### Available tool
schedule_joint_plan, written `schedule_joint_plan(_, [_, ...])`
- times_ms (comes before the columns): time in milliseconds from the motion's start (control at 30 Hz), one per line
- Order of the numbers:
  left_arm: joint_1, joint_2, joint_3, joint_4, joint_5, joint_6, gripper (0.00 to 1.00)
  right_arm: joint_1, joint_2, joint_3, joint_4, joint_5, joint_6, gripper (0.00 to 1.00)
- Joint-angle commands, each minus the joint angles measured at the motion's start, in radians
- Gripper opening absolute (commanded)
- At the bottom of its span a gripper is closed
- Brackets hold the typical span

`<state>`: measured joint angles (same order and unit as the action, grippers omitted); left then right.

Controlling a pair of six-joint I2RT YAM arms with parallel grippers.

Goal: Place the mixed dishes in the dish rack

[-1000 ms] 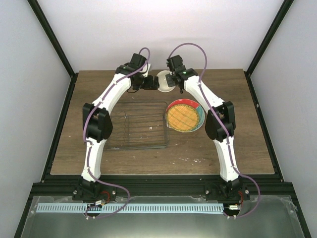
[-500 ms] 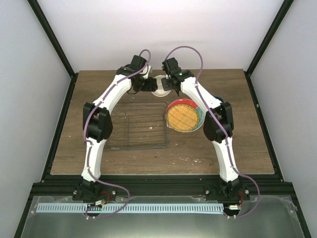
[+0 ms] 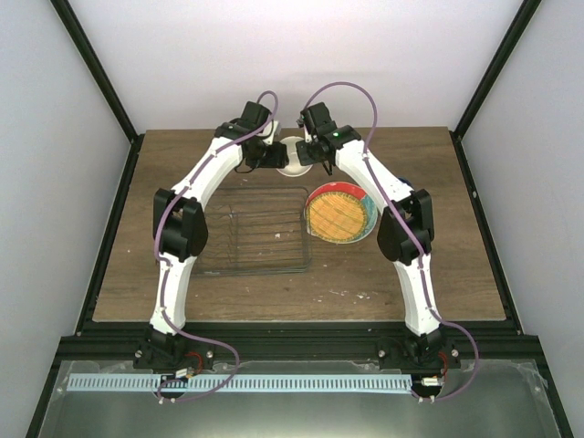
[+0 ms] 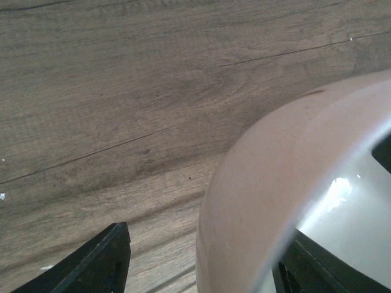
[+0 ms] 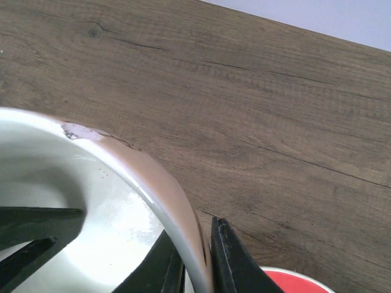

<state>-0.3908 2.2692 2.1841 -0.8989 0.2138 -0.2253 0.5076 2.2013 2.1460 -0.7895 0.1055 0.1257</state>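
The small cream bowl (image 3: 294,155) is at the back middle of the table, between both grippers. My right gripper (image 3: 311,155) is shut on its right rim (image 5: 160,177), one finger (image 5: 235,262) outside and one inside. My left gripper (image 3: 275,155) straddles the bowl's left wall (image 4: 263,195). Its outer finger (image 4: 104,262) stands apart from the wall and the other sits inside the bowl, so it is open. The dish rack (image 3: 257,233) of thin dark wire lies in front of the bowl. The yellow grid plate (image 3: 339,215) lies on the red plate (image 3: 364,195), right of the rack.
A red plate edge (image 5: 296,282) shows at the bottom of the right wrist view. Both arms arch over the table's middle, meeting above the rack's far edge. Bare wood (image 3: 456,255) lies to the right and dark frame posts (image 3: 105,82) stand at the sides.
The right gripper carried the bowl slightly left toward the left gripper. The left gripper's fingers have narrowed around the bowl's wall.
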Motion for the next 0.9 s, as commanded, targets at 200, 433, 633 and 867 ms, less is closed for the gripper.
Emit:
schedule_joint_plan(200, [0.000,0.038,0.053,0.008,-0.012,0.013,0.22,0.011,-0.059,0.058,0.003,-0.014,-0.008,0.01])
schedule_joint_plan(433, [0.000,0.039,0.059,0.011,-0.022,0.007,0.01,0.011,-0.047,0.066,-0.012,-0.043,-0.018,0.11])
schedule_joint_plan(633, [0.000,0.063,0.080,0.004,-0.040,-0.004,0.00,0.012,-0.060,0.066,-0.022,-0.091,-0.004,0.41])
schedule_joint_plan(867, [0.003,0.086,0.096,0.006,-0.070,-0.013,0.00,0.014,-0.095,0.060,-0.045,-0.148,-0.019,0.66])
